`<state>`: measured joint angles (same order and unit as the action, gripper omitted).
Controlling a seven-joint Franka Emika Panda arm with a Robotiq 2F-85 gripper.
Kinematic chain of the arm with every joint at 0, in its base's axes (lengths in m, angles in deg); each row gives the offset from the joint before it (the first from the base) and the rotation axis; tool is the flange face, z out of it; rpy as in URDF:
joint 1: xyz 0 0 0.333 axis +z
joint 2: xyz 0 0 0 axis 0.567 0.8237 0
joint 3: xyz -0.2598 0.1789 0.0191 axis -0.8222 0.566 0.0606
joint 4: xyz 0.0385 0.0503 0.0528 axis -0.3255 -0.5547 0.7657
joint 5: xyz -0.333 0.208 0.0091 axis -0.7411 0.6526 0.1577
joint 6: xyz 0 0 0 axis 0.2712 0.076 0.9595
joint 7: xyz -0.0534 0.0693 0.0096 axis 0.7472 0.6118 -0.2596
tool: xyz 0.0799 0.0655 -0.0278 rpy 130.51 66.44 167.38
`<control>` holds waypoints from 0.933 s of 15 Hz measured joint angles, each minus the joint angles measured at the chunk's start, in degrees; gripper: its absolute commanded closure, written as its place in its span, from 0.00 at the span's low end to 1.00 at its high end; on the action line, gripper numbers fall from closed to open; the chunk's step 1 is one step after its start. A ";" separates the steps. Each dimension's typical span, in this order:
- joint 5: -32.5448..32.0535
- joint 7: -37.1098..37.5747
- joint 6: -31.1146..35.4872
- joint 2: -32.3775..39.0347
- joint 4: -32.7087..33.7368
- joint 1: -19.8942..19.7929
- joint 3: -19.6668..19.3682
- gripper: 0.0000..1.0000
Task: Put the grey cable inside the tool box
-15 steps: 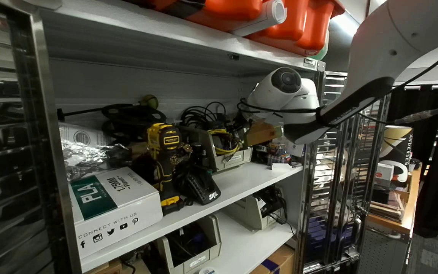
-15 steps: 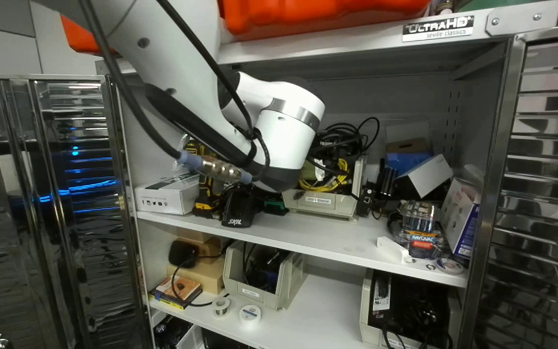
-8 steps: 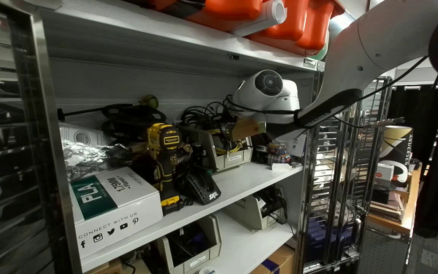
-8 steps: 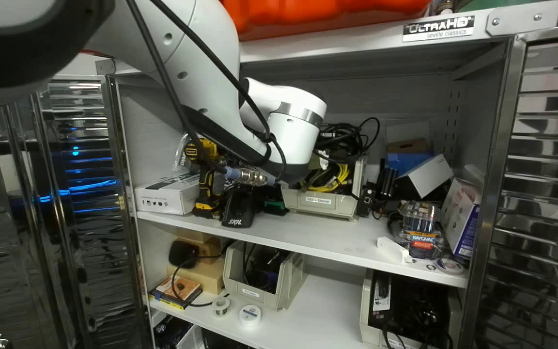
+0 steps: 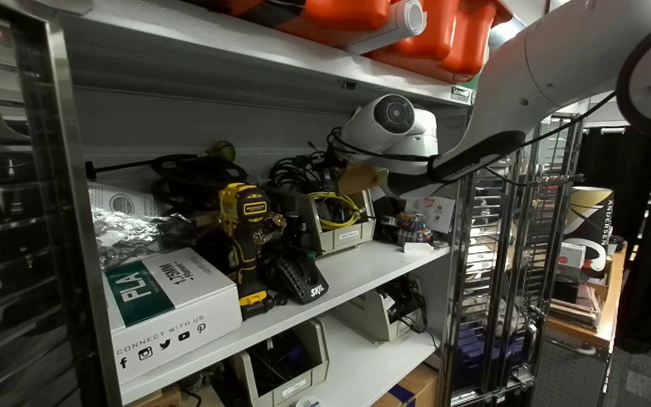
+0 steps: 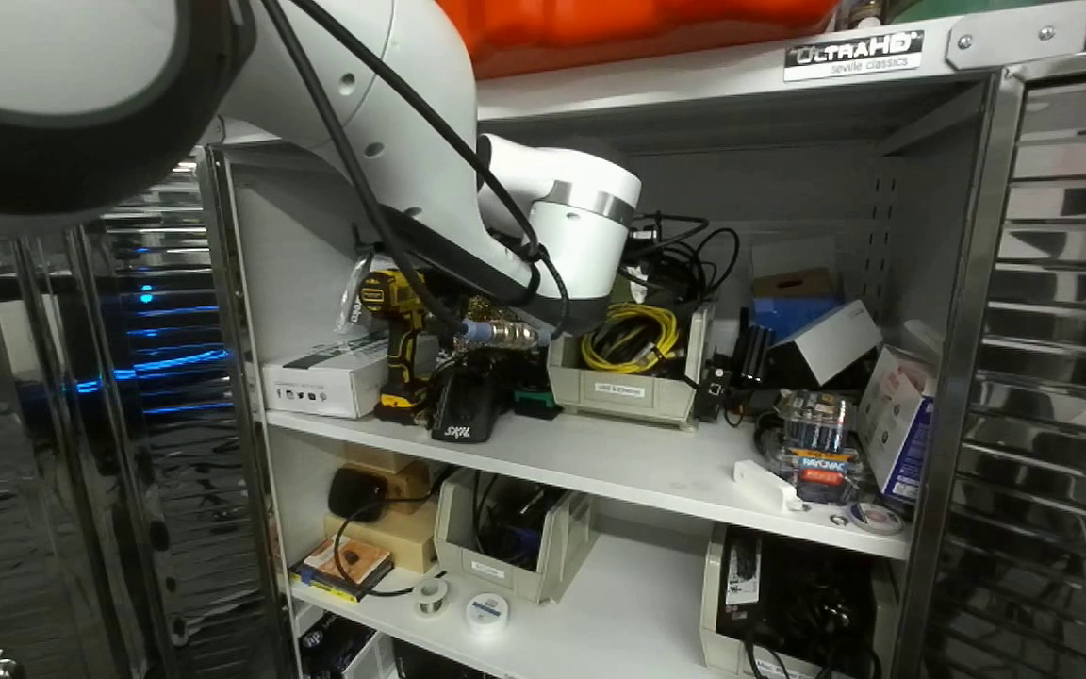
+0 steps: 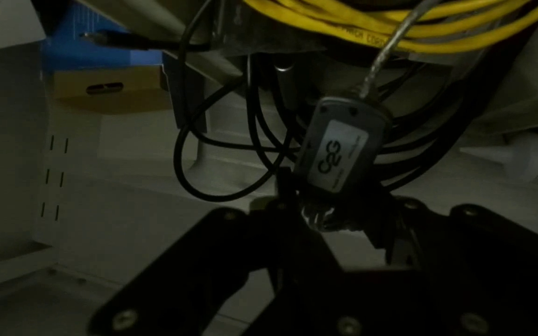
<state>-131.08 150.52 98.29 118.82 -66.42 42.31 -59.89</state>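
In the wrist view a grey rectangular adapter block (image 7: 339,154) with a pale C2G label is the grey cable's body. A translucent grey cable (image 7: 385,53) runs up from it across yellow cables (image 7: 367,32). My gripper (image 7: 336,200) is shut around the lower end of the block, jaws apart by the block's width. The block is at the back of the grey bin of cables, whose front wall shows in both exterior views (image 5: 339,242) (image 6: 666,403). There the arm's wrist hides most of the gripper. The yellow tool box is out of view or hidden.
A power drill (image 5: 243,226), a black charger (image 5: 303,277) and a white-and-green carton (image 5: 190,333) stand beside the bin. Black cables (image 7: 231,144) loop close around the block. Boxes and battery packs (image 6: 821,462) lie on the same shelf (image 6: 600,453). A shelf above limits height.
The arm has moved across and deeper over the cable bin, then risen slightly. The yellow cables and bin front show more now. Dark shapes stand higher above the bin's black cables.
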 measured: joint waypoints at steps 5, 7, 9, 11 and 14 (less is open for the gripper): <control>5.75 -10.83 0.29 2.78 -2.15 -3.11 5.05 0.40; 10.73 -18.06 0.23 3.30 -3.34 -5.21 8.24 0.33; 17.54 -26.61 -0.25 3.32 -4.12 -6.28 10.08 0.18; 20.58 -32.15 -2.17 3.28 -4.17 -8.33 13.50 0.02; 23.76 -37.92 -5.28 3.13 -4.18 -11.27 18.12 0.00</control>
<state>-107.32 112.60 93.01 121.95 -70.61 31.04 -41.77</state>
